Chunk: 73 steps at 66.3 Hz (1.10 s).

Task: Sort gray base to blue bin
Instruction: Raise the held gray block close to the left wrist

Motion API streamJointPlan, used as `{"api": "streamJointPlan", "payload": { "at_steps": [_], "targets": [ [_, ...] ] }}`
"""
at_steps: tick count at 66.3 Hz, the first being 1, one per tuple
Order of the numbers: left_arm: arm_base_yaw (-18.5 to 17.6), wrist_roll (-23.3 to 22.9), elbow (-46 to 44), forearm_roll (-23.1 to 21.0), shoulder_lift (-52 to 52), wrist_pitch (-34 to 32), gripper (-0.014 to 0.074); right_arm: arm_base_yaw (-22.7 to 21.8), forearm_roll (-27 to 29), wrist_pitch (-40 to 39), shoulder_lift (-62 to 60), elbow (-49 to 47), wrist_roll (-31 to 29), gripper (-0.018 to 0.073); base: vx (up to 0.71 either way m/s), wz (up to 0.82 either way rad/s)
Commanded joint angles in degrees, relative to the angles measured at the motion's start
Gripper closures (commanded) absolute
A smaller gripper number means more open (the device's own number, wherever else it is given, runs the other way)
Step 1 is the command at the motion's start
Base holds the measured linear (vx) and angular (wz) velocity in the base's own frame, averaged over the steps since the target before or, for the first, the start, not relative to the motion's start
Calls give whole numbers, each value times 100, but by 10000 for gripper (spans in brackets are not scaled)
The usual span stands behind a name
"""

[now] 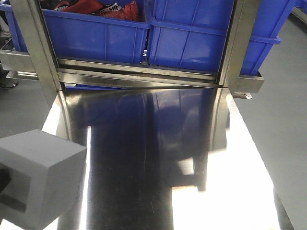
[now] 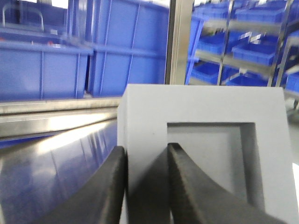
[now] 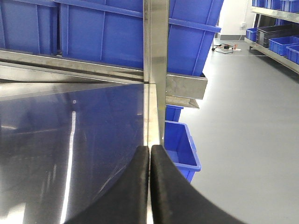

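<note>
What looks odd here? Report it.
Nothing is spilled or damaged. Only the gray base stands out: tilted at the near-left edge of the table, the left hand pinching one wall of its recess.

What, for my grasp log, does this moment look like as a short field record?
gray base: near-left of the steel table, not yet in a bin
left gripper: shut on gray base, one finger inside its square recess, one outside the wall
right gripper: shut, empty, at the table's right edge
blue bins: on the rack behind the table
</note>
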Motion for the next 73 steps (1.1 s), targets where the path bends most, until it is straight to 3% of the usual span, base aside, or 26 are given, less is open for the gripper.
{"api": "streamJointPlan", "payload": {
  "at_steps": [1,73],
  "targets": [
    [-33,-51,-102,1,-149,-775,602,-26,-35,-424,-71,83,-31,568,0,0],
    [-33,-51,-94,1,-160,-758,602,-26,-35,-424,-65,83,-31,568,0,0]
  ]
}}
